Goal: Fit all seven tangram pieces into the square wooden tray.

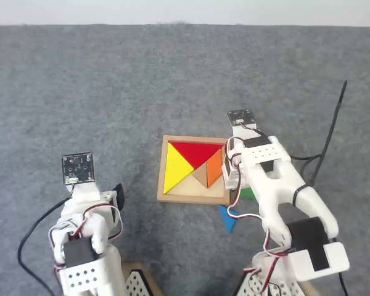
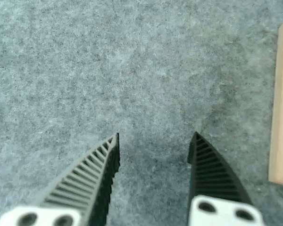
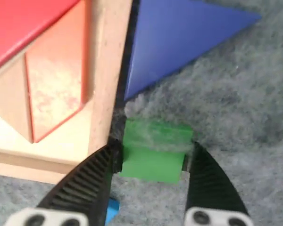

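grey carpeted tbl top (image 1: 98,86)

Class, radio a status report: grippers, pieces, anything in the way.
Left gripper open, empty. Right gripper shut on green piece beside tray. Blue triangle close by.

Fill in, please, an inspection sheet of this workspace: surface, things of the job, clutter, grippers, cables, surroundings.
Surface: grey felt covers the table.
Job's things: wooden tray holds the red triangle, yellow triangle and orange piece; green piece and blue triangle lie on the felt outside its rim.
Clutter: nothing seen.
Grippers: left gripper open above bare felt; right gripper shut on the green piece.
Cables: black cable runs over the felt beside the right arm; second cable loops by the left arm.
Surroundings: pale strip beyond the felt's far edge.
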`<act>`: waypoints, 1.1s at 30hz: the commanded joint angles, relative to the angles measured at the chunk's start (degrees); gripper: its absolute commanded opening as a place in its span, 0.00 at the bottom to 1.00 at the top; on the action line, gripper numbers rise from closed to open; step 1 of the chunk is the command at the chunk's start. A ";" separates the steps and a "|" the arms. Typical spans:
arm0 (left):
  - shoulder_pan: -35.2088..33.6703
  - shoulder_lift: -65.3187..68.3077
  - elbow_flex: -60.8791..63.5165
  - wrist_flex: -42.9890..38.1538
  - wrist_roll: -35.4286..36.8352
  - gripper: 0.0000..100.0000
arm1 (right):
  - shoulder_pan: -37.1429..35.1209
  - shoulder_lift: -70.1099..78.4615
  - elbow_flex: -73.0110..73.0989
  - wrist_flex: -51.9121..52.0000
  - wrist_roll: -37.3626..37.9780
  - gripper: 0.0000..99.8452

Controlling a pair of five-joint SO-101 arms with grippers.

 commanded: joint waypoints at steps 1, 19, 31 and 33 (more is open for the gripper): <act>-0.26 -1.05 -0.57 0.26 -0.26 0.23 | 1.36 -1.10 -0.18 -0.48 -0.70 0.12; -0.26 -1.05 -0.57 0.26 -0.26 0.23 | -13.58 -20.44 -8.18 10.42 20.04 0.12; -0.26 -1.05 -0.57 0.26 -0.26 0.23 | -23.34 -5.49 -8.62 -1.45 33.58 0.12; -0.26 -1.05 -0.57 0.26 -0.26 0.23 | -25.45 -4.35 -9.32 -1.45 33.58 0.12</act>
